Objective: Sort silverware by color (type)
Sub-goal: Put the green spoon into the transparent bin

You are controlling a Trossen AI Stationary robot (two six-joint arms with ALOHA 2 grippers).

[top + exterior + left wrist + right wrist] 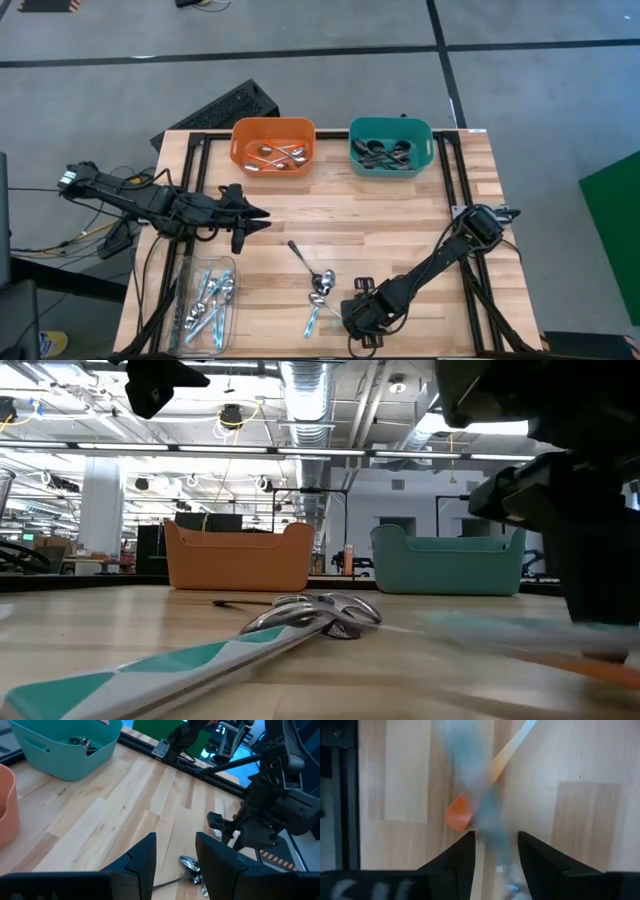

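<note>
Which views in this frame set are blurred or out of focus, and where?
Right wrist view: a light-blue handle is smeared by blur across an orange handle. Low view: the near end of the teal-patterned handle is soft, and streaks blur the right side; the orange bin is sharper. High and left wrist views look sharp.

3 loose spoons (318, 283) between right gripper (357, 318) and left gripper (250, 222)
</note>
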